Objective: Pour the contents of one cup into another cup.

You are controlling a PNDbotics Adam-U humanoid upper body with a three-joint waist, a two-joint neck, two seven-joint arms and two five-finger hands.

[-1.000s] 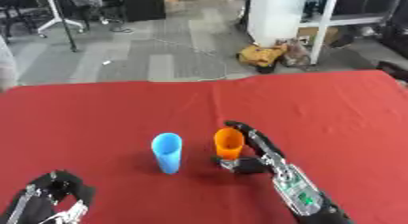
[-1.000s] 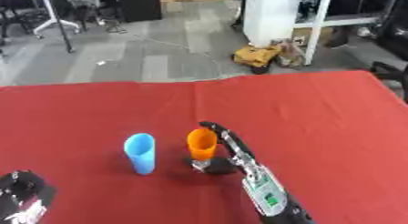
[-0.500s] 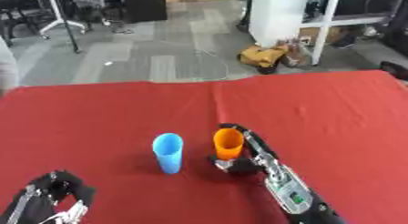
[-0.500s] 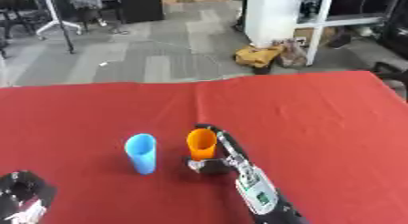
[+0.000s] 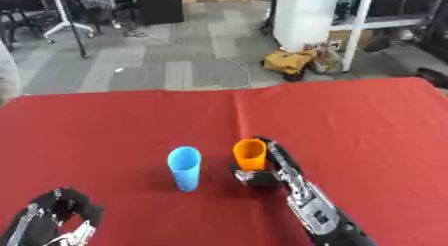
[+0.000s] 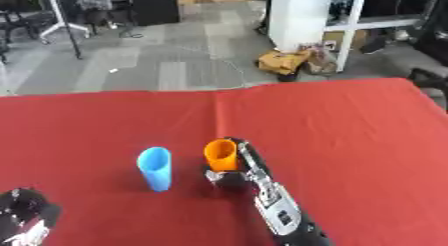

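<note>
Here the right robot hand [image 5: 262, 176] curls round the base of the orange cup [image 5: 249, 155], upright beside the blue cup [image 5: 185, 168], apparently ready for lifting to pour.

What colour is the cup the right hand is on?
Orange cup, beside the right hand; clearest in the left eye view.

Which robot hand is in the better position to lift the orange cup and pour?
The right robot hand: it is already at the orange cup, beside the blue cup. The left robot hand rests far off.
</note>
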